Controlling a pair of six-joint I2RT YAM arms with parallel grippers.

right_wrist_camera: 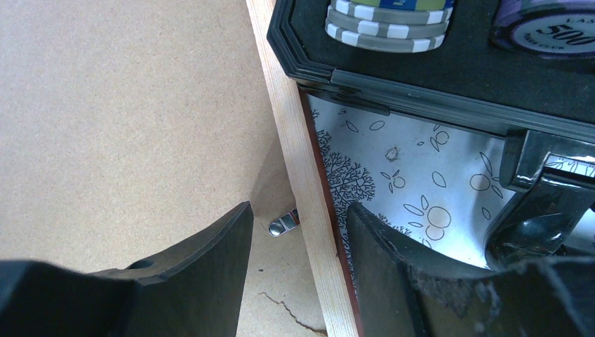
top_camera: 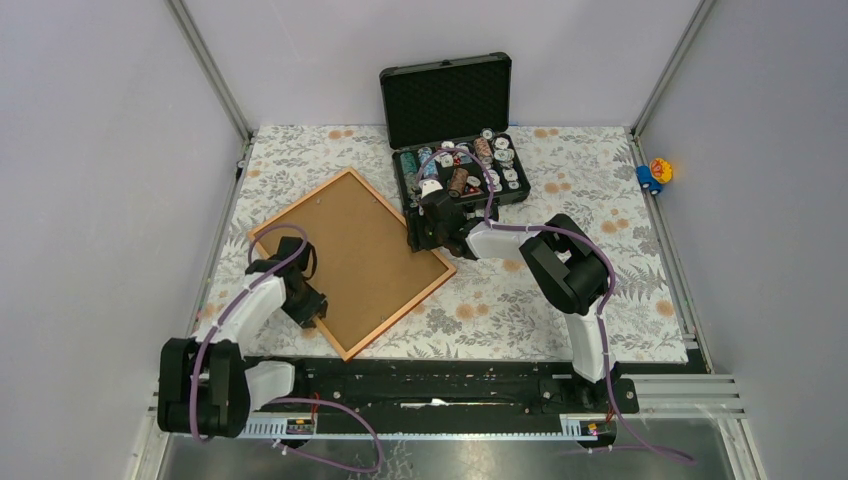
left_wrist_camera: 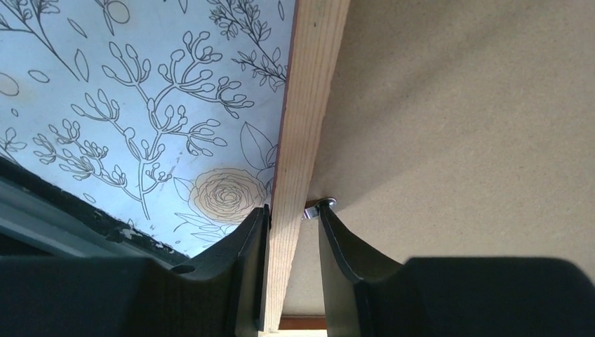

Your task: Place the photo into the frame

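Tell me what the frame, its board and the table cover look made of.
The frame: pale bare wood, straight grain on its rail, red-brown finish on the outer edge. The board: matt brown fibreboard or card, finely speckled, no grain. The table cover: printed cloth or vinyl, flat floral pattern; cannot tell which.

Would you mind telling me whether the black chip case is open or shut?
Open: the black case has its lid standing upright at the back, with chips exposed in its tray.
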